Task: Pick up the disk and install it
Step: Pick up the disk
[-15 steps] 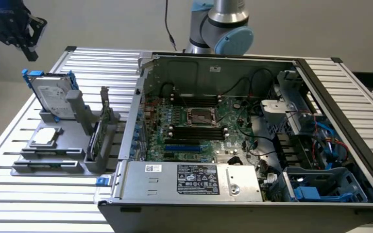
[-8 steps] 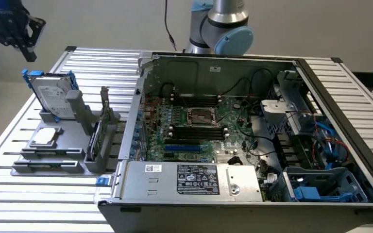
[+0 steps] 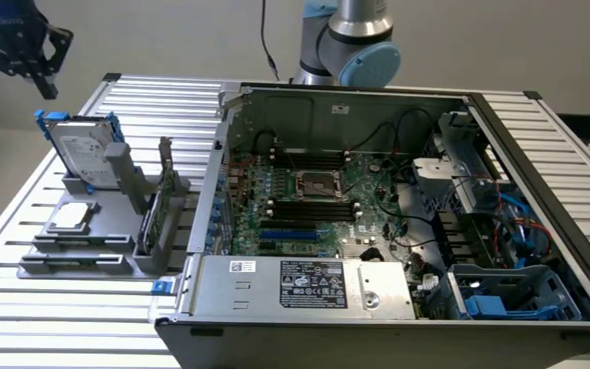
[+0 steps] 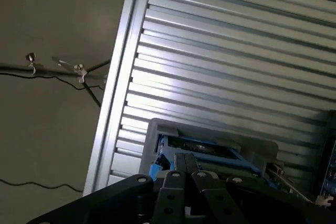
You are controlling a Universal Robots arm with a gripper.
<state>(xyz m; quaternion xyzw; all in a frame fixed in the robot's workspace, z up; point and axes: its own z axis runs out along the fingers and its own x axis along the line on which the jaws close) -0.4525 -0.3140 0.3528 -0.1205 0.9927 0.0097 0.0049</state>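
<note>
One pincer [image 3: 46, 88], clenched on nothing, hangs above the disk [image 3: 82, 150]; you see the disk upright in its grey holder [image 3: 120, 173] on the table [image 3: 28, 315], beside the open computer case [image 3: 377, 192].

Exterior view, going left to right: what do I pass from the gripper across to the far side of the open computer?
gripper → disk in its blue rails → CPU socket → blue drive bay
</note>
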